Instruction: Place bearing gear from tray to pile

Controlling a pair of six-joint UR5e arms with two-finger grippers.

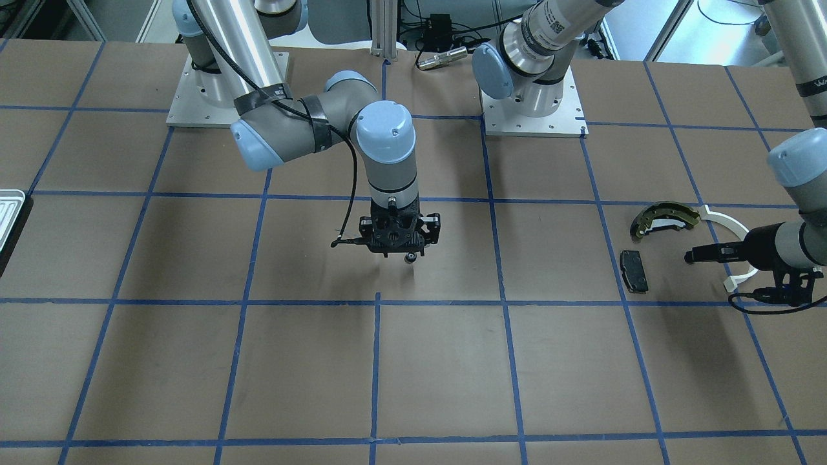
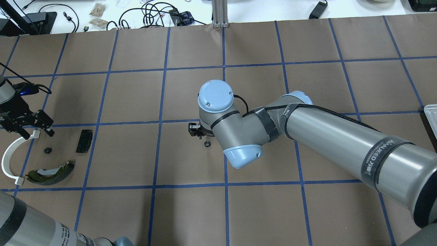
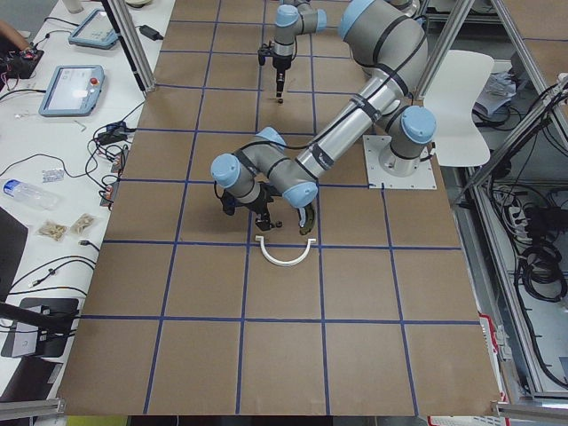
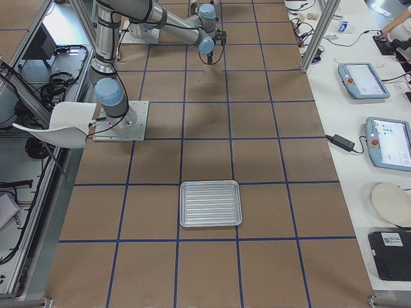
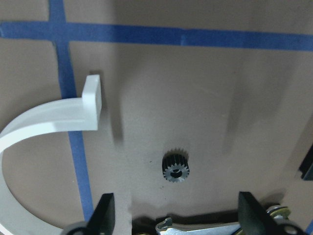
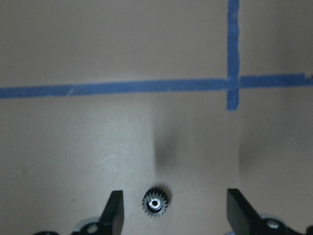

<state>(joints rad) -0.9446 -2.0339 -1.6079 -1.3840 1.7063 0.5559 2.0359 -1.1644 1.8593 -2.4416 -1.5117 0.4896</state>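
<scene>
Brown paper gridded with blue tape covers the table [image 1: 439, 374]. At its centre the bearing gear [image 6: 155, 201] lies flat between the spread fingers of the right gripper [image 6: 175, 193]. The pile [image 2: 51, 172] lies toward nine o'clock overhead, beneath the more widely spread left gripper [image 5: 175, 196]. The gear looks small, stiff, light and probably slippery, so pinch it across the teeth.

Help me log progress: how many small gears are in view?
2. One gear lies beside the white arc; the other gear lies mid-table, under the open right gripper. The arms could hide more.
</scene>
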